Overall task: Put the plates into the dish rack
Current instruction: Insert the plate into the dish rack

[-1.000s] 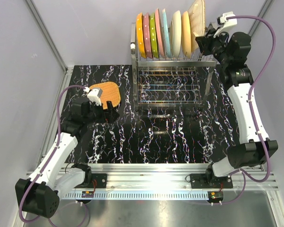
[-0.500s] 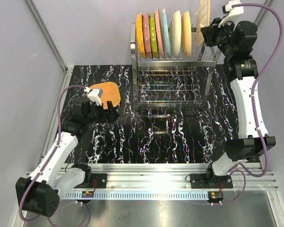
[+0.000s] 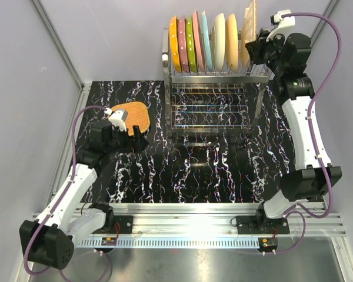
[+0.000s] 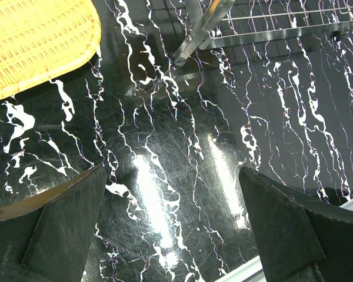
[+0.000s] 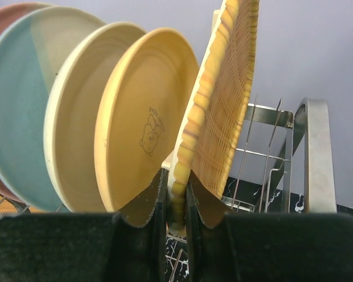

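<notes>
The steel dish rack [image 3: 212, 108] stands at the table's back with several plates upright in its upper tier: orange [image 3: 175, 44], pink, lime-green, light blue, cream and yellow [image 3: 232, 42]. My right gripper [image 3: 253, 48] is shut on the rim of a tan woven plate [image 3: 250, 23], holding it upright at the rack's right end, next to the yellow plate [image 5: 141, 123]; in the right wrist view the woven plate [image 5: 223, 100] sits between my fingers. Another tan woven plate [image 3: 135, 116] lies flat on the table at the left. My left gripper [image 3: 126, 141] hovers open and empty just beside it [image 4: 35, 41].
The table is black marble-patterned [image 3: 194, 176]. The rack's lower tier [image 3: 209, 111] is bare wire. A rack leg [image 4: 203, 29] shows in the left wrist view. Grey walls and an aluminium frame enclose the table; a metal rail runs along the near edge.
My right gripper lifted the woven plate above the rack's right end, then lowered it slightly toward the rack beside the yellow plate. The left arm has not moved.
</notes>
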Controlling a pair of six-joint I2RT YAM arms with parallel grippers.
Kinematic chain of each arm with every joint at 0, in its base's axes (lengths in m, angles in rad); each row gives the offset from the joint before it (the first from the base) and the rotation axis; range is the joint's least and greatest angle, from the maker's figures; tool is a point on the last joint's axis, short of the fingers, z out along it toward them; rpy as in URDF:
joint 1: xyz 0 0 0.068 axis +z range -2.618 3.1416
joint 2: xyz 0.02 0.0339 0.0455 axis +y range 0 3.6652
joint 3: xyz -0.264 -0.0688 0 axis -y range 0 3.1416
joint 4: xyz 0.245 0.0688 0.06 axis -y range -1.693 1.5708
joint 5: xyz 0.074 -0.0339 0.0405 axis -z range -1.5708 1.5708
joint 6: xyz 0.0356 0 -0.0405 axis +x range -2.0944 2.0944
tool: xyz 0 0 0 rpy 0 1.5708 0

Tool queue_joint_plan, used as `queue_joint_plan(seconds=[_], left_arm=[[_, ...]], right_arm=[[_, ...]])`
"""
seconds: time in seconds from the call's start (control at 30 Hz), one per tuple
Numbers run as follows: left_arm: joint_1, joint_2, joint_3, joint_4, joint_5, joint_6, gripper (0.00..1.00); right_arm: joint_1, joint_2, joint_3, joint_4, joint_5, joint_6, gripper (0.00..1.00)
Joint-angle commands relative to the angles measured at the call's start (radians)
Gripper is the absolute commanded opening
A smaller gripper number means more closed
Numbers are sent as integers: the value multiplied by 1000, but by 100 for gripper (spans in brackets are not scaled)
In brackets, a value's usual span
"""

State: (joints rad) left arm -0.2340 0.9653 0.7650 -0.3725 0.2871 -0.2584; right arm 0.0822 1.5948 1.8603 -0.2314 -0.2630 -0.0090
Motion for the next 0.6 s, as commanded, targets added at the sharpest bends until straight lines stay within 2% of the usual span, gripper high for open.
queue_joint_plan(seconds=[0.0, 0.27, 0.57], left_arm=[[-4, 4, 14, 21, -8, 16, 99], [-4, 1, 16, 23, -5, 16, 99], [-4, 3, 14, 24, -5, 15, 99]], right_arm=[[-1, -22, 128, 109, -21, 1, 0], [-1, -38, 97, 119, -19, -14, 0], [-1, -27, 157, 96, -30, -26, 0]])
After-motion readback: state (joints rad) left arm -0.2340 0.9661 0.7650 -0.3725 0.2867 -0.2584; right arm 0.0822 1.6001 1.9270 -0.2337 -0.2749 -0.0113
